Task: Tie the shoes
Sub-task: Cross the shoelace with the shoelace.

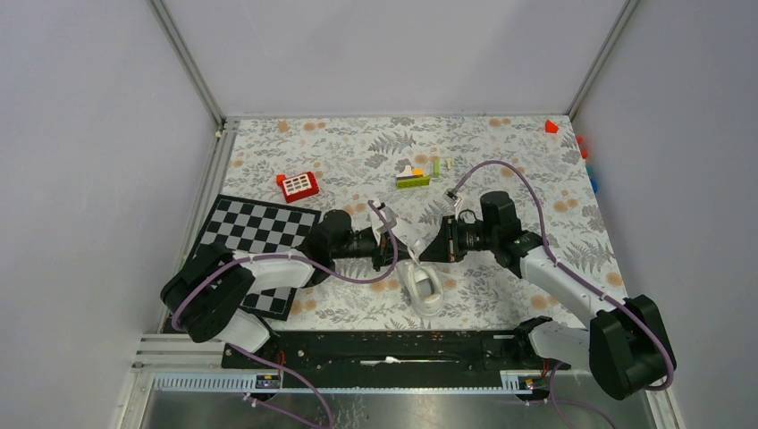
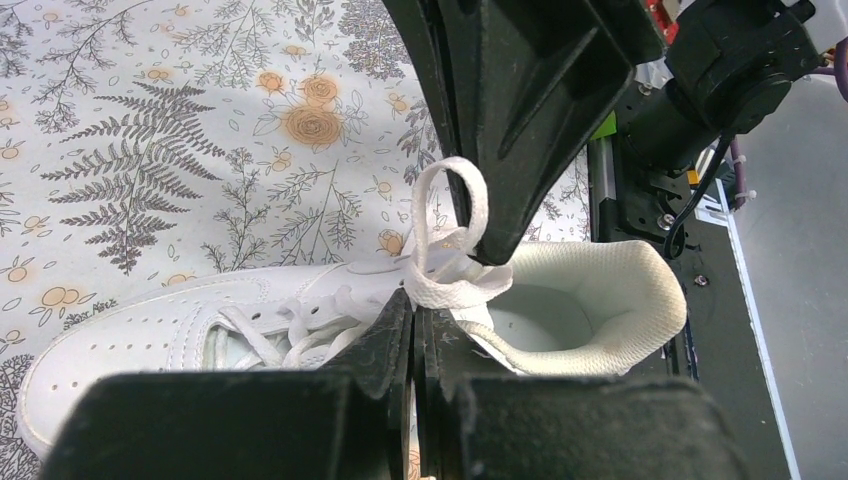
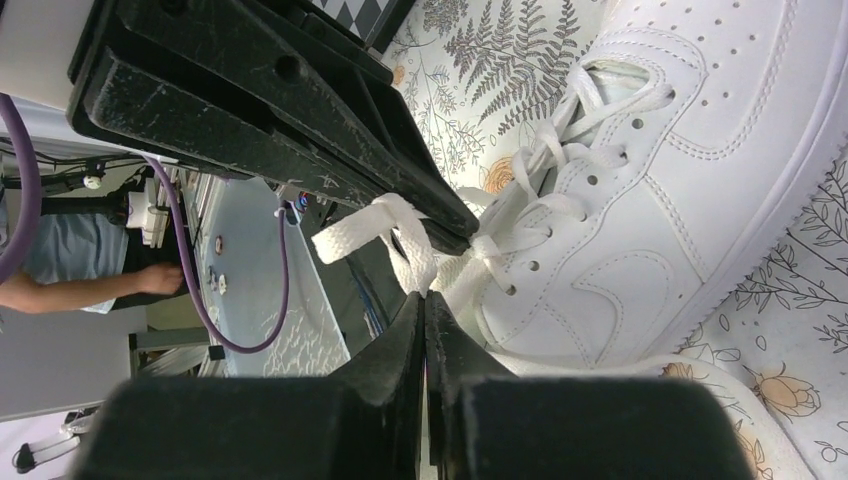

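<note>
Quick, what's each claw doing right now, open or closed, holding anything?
The left claw is closed, pinching the white lace of the sneaker.
The right claw is closed, pinching the lace too.

The sneaker (image 1: pixel 427 290) is white, the tablecloth (image 1: pixel 501 152) fern-patterned.

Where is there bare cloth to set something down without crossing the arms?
Bare: the far strip between the green block stack and the red wedge, and behind the red brick. Crowded: the middle, where the left tool and right tool pinch the laces over the sneaker.
</note>
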Robot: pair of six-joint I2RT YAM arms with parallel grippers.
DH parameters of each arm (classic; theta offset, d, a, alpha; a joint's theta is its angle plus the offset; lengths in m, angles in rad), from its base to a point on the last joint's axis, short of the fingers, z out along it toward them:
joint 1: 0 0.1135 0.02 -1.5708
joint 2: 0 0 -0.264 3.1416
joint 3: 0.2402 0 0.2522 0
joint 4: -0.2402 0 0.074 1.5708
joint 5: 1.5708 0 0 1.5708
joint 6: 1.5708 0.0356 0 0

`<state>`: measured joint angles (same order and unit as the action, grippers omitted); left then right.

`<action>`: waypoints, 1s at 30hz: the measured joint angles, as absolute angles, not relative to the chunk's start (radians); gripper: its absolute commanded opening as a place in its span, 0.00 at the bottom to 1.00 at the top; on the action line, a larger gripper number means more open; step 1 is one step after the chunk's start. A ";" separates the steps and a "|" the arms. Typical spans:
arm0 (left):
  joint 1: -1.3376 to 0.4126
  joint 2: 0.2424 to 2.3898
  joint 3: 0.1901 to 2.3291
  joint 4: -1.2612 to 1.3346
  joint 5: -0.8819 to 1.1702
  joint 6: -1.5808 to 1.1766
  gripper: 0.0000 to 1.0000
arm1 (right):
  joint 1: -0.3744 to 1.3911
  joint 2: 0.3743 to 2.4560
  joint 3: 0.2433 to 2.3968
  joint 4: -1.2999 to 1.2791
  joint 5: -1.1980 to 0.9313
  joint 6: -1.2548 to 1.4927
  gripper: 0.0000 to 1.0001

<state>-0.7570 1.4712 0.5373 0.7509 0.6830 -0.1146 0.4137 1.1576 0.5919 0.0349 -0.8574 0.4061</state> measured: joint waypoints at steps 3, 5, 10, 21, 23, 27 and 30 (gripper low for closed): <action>-0.763 1.478 0.543 0.751 0.670 -0.118 0.00 | 0.417 1.155 0.591 0.036 -0.859 0.407 0.19; -0.766 1.481 0.544 0.751 0.667 -0.118 0.00 | 0.420 1.155 0.591 0.039 -0.868 0.410 0.25; -0.767 1.488 0.549 0.750 0.665 -0.122 0.00 | 0.425 1.162 0.590 0.083 -0.903 0.421 0.29; -0.767 1.488 0.550 0.751 0.666 -0.122 0.00 | 0.436 1.176 0.590 0.119 -0.928 0.427 0.35; -0.767 1.488 0.550 0.751 0.667 -0.122 0.00 | 0.440 1.181 0.590 0.118 -0.928 0.427 0.35; -0.767 1.488 0.550 0.751 0.669 -0.122 0.00 | 0.446 1.190 0.590 0.119 -0.925 0.427 0.34; -0.767 1.488 0.550 0.751 0.669 -0.122 0.00 | 0.449 1.197 0.590 0.119 -0.919 0.427 0.33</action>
<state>-0.7670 1.4883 0.5503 0.7506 0.6693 -0.1223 0.4488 1.1969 0.5896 0.1188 -0.9192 0.4271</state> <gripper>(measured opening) 0.013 0.342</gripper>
